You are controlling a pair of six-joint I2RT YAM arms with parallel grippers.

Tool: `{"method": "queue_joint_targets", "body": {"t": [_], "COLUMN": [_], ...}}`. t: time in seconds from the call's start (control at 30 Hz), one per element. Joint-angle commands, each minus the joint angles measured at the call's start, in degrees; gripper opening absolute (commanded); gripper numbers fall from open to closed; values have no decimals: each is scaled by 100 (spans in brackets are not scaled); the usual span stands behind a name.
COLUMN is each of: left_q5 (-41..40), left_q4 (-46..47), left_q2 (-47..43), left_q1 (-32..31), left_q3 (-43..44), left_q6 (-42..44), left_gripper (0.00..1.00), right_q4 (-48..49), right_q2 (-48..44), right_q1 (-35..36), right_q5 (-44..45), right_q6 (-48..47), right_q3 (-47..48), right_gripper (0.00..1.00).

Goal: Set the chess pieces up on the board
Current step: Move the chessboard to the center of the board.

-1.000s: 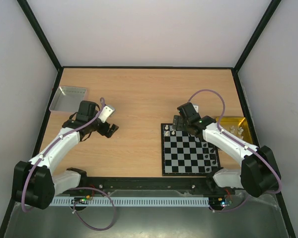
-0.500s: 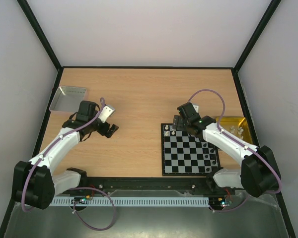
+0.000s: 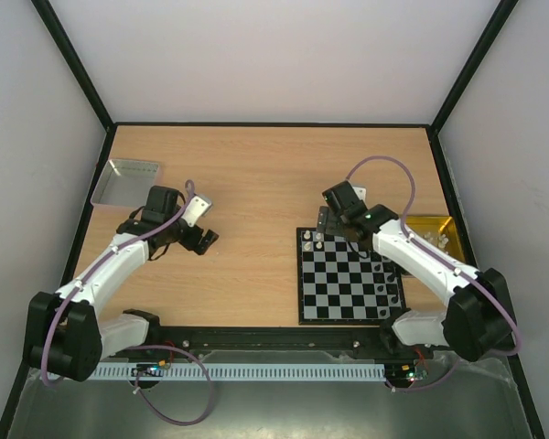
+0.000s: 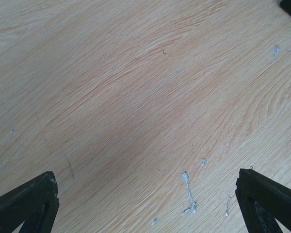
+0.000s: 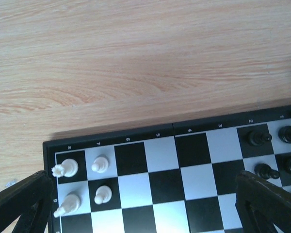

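Your right gripper (image 3: 327, 222) hangs empty over the board (image 3: 348, 285) in its upper-left corner, jaws spread wide, likely to straddle one of the four white pieces (image 5: 68, 168). Your left gripper (image 3: 201, 240) waits open at centre-left, out of the way.

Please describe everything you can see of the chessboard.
The board is a small flat square of black and white checks with a thin black border carrying tiny numbers. It lies level on the wooden table, right of centre, beside a yellow tray. Four white pieces stand in its far left corner, several black pieces along its right side. The open right pincer hangs above its far edge.
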Motion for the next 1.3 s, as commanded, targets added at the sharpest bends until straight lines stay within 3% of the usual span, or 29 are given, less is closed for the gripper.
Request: {"method": "queue_joint_targets", "body": {"t": [0.0, 0.13, 0.23, 0.47, 0.67, 0.87, 1.07, 1.27], "left_q5": [51, 87, 116, 94, 109, 85, 43, 229], "left_q4": [-144, -162, -171, -169, -167, -157, -137, -409], "left_q2": [46, 19, 46, 74, 68, 104, 139, 510], "left_q1": [-17, -19, -27, -42, -111, -142, -149, -285], "left_q3": [119, 130, 145, 148, 161, 148, 199, 623], "left_q6": [17, 44, 75, 57, 49, 53, 11, -29], "left_gripper": [100, 94, 83, 83, 85, 87, 85, 77], "right_q4": [-540, -765, -883, -1369, -1862, -1572, -1544, -2002], "right_q2": [-281, -462, -596, -1045, -1175, -720, -275, -1182], "right_q1": [43, 43, 43, -307, -1032, -2183, -2661, -2669], "right_q5": [-267, -99, 59, 307, 389, -216, -457, -161], "right_q6": [256, 341, 477, 843, 757, 486, 647, 1515], "right_q3": [150, 182, 160, 143, 217, 443, 515, 177], "right_gripper": [99, 100, 97, 82, 82, 78, 74, 55]}}
